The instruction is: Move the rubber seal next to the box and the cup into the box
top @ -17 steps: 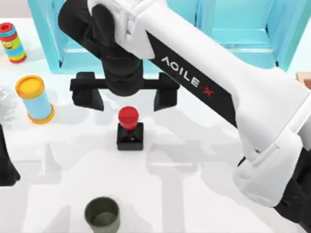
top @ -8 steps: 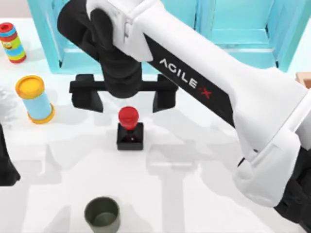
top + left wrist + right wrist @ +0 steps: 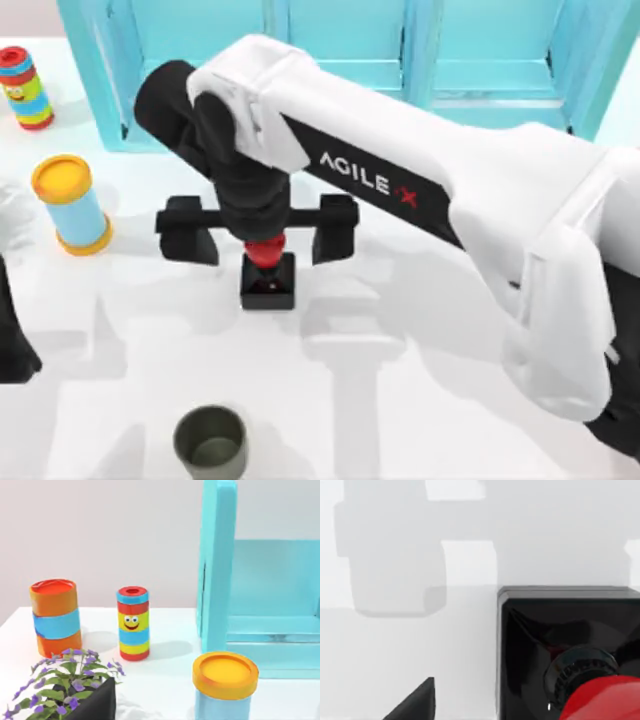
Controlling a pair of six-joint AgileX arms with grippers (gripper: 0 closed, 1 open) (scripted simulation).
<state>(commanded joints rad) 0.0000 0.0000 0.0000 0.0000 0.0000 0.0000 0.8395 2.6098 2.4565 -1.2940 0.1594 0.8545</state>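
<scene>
Over the last second the right end effector point(image 3: 256, 230) has dropped from behind the rubber seal point(image 3: 267, 275) to straddle its red knob, fingers spread wide and released, so a pinch looks imminent. The seal stands mid-counter point(image 3: 420, 400), long axis vertical, knob up. The left arm sits parked at the left edge

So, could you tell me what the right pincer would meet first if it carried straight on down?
Most likely the rubber seal: the open right pincer hangs directly above its red knob, one finger to each side.
</scene>
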